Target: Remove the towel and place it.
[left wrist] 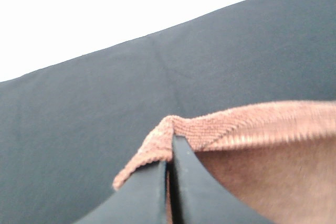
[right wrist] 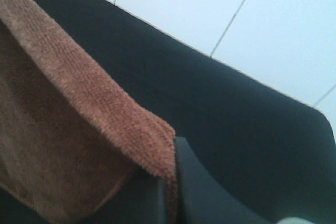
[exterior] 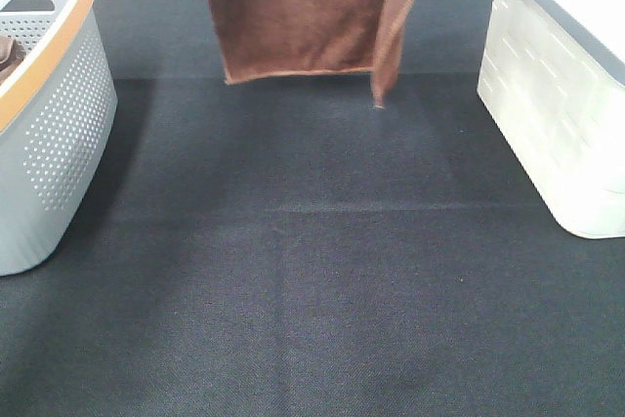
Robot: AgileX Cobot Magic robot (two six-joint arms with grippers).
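Observation:
The rust-brown towel (exterior: pixel 303 7) hangs down flat over the far middle of the dark table, its hemmed lower edge off the surface and its right side folded into a narrow strip. Neither gripper shows in the high view; both are above its top edge. In the left wrist view my left gripper (left wrist: pixel 170 148) is shut on the towel's (left wrist: pixel 252 124) hemmed upper edge, with the cloth pinched between the two dark fingers. In the right wrist view my right gripper (right wrist: pixel 170 179) is shut on a corner of the towel (right wrist: pixel 79 93).
A grey perforated basket (exterior: pixel 49 144) with a tan rim stands at the left edge, and a dark brown cloth lump (exterior: pixel 8 54) shows inside it. A white basket (exterior: pixel 557 114) stands at the right. The black table mat (exterior: pixel 312 271) spreads between them.

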